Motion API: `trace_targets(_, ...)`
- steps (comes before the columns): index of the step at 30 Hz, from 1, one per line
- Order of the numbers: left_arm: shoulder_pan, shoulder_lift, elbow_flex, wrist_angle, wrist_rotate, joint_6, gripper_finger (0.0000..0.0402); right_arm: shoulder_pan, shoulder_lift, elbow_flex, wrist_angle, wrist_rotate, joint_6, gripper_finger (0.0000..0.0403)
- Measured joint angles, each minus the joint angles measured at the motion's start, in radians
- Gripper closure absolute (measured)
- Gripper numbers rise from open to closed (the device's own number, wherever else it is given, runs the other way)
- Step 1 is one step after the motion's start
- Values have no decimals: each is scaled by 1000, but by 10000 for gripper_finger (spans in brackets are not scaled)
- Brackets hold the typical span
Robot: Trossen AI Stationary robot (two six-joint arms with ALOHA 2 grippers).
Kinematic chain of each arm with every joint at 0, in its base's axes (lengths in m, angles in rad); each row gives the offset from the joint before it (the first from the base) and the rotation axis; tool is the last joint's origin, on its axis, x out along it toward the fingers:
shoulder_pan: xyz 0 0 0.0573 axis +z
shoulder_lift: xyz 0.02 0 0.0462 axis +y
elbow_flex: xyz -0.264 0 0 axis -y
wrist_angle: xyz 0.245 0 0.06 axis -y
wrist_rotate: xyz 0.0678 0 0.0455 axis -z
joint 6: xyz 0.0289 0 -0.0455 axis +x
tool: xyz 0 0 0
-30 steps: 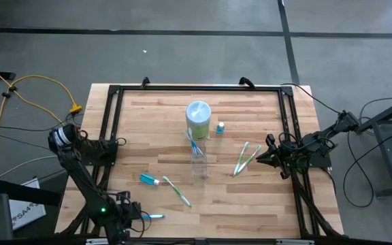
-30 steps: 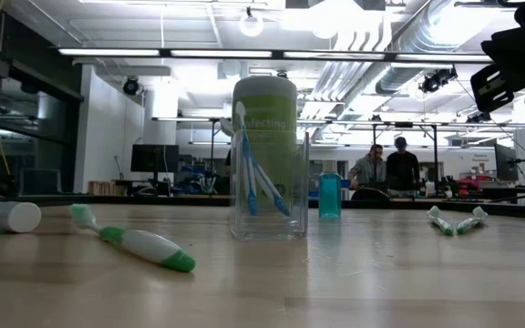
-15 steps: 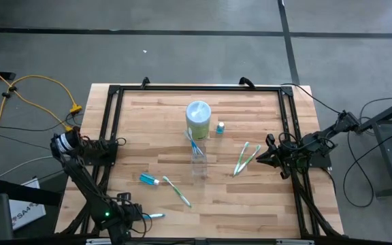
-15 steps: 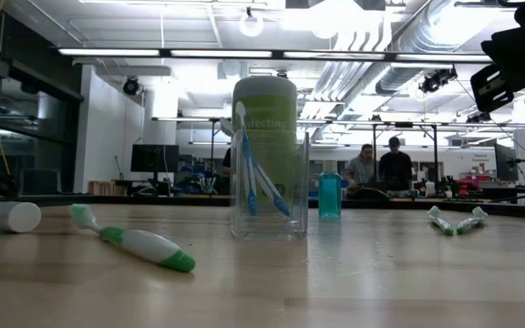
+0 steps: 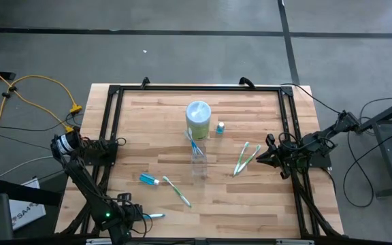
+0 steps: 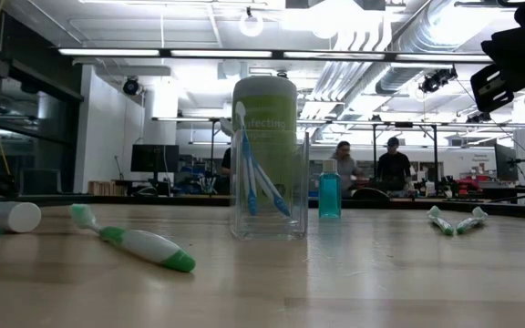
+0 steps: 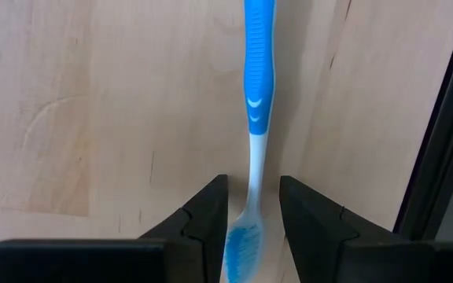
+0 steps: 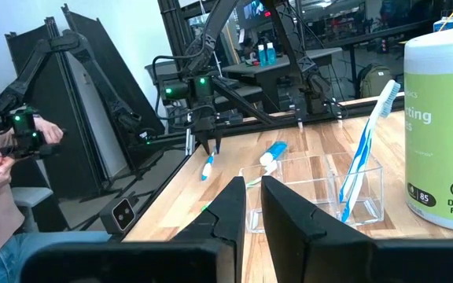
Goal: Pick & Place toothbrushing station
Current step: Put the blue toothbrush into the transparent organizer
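A clear tumbler (image 5: 198, 163) (image 6: 269, 187) stands mid-table with two blue-and-white toothbrushes (image 6: 258, 173) leaning inside it. Another blue-and-white toothbrush (image 5: 155, 216) (image 7: 259, 94) lies flat near the table's near left edge. My left gripper (image 5: 139, 218) (image 7: 254, 189) is open, pointing down, with a finger on either side of this brush's neck by its bristle head. A green-and-white toothbrush (image 5: 177, 191) and a toothpaste tube (image 5: 148, 180) lie left of the tumbler. Two green-and-white toothbrushes (image 5: 245, 158) lie to its right. My right gripper (image 5: 258, 158) (image 8: 254, 189) is shut and empty beside them.
A tall green wipes canister (image 5: 198, 119) stands just behind the tumbler. A small blue tube (image 5: 220, 127) stands upright to the canister's right. A black frame rail (image 5: 111, 129) runs around the table's edges. People stand in the room beyond the table.
My left arm's rear joint has shifted a little toward the table's near edge, while its gripper stays over the blue toothbrush. Nothing on the table has moved.
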Motion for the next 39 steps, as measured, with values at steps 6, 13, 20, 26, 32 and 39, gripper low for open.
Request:
trace_targets(6,0,1,0,6,2,-1,289,0,0,0,0,0,0,366)
trace_targets(13,1,11,1,10,33,-27,296,0,0,0,0,0,0,366)
trace_targets(20,1,19,2,16,40,-46,298,0,0,0,0,0,0,366)
trace_targets(26,1,26,1,20,45,-54,298,0,0,0,0,0,0,366)
trace_targets(32,1,67,2,25,56,-56,298,0,0,0,0,0,0,366)
trace_targets(39,-11,79,2,23,29,-53,299,0,0,0,0,0,0,366)
